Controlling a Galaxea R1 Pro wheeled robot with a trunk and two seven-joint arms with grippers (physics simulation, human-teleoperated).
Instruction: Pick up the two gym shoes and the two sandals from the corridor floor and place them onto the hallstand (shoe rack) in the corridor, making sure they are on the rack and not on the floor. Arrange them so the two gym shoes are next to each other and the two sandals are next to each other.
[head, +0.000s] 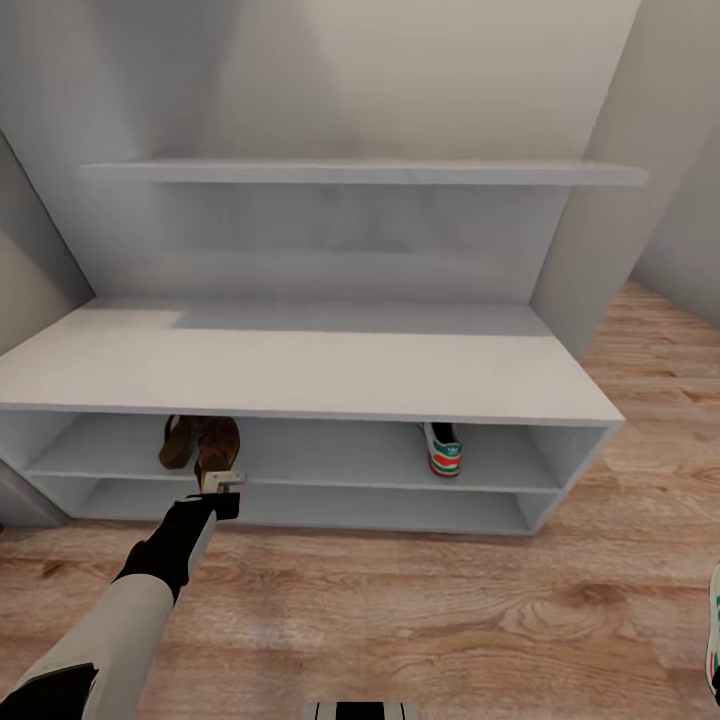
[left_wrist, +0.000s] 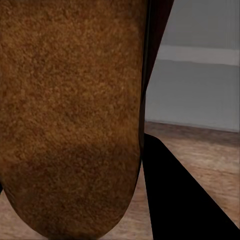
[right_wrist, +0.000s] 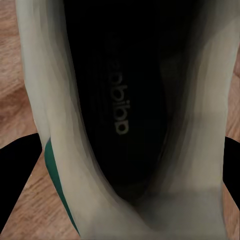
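Note:
The hallstand is a pale grey bench with two open shelf tiers. On its upper tier at the left, one brown sandal leans. Beside it, a second sandal is at the shelf's front edge with my left gripper shut on it. Its grainy brown sole shows close up beside a black finger. One gym shoe stands on the same tier at the right, heel outward. The other gym shoe is at the right edge over the corridor floor. Its dark inside sits between black fingers, with the right gripper shut on it.
A long grey wall shelf hangs above the bench. Grey walls close in on both sides of the rack. The lower tier holds nothing. Wood plank floor stretches in front of the rack and off to the right.

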